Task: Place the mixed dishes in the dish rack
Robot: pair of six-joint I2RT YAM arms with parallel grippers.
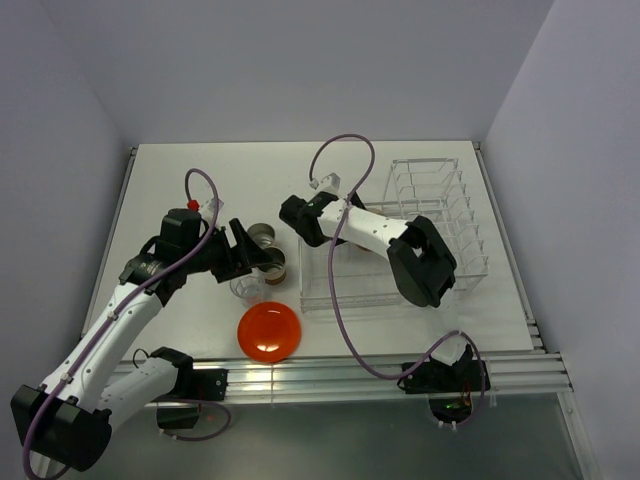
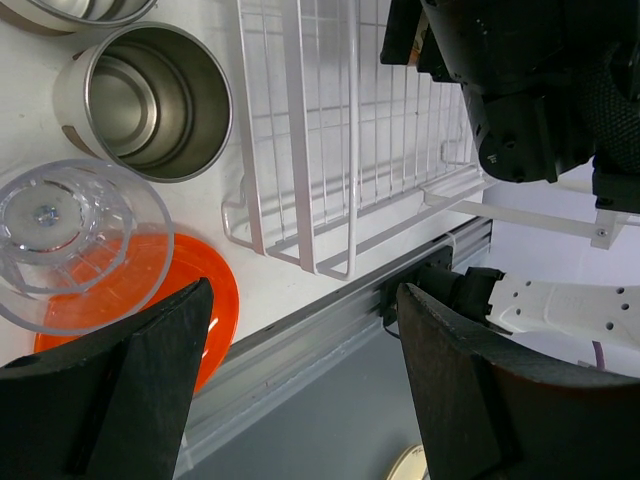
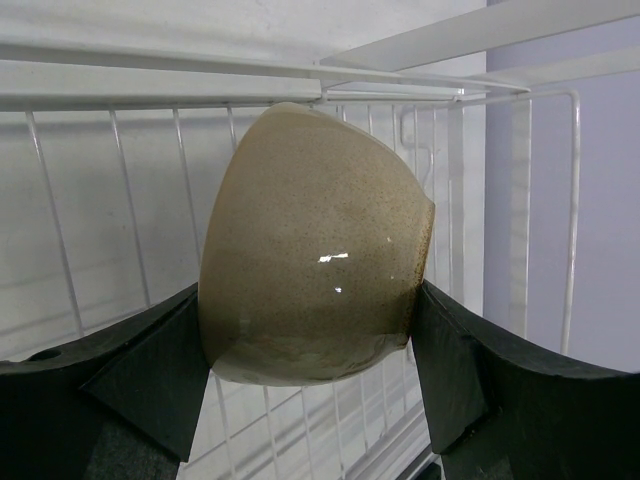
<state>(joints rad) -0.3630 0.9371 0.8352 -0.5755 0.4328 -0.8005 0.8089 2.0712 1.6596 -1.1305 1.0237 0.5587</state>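
Nearest you, the orange-red plate (image 1: 269, 330) lies flat on the tabletop (image 1: 200, 190), with the clear glass (image 1: 247, 288) at its 11 o'clock. The two brown cups (image 1: 263, 235) beyond crowd your left gripper (image 2: 300, 300), its jaws apart and empty. At the cups' 3 o'clock, your right gripper (image 3: 310, 300) has its jaws clamped on the beige bowl (image 3: 310, 260), at the dish rack's (image 1: 430, 200) 9 o'clock side with wires close behind it.

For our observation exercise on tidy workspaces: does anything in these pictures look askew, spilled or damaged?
Only the beige bowl stands out: it is tipped on its side, pinched by the right gripper in front of the dish rack wires. That seems a deliberate grip, not a mishap. Nothing looks spilled or broken.
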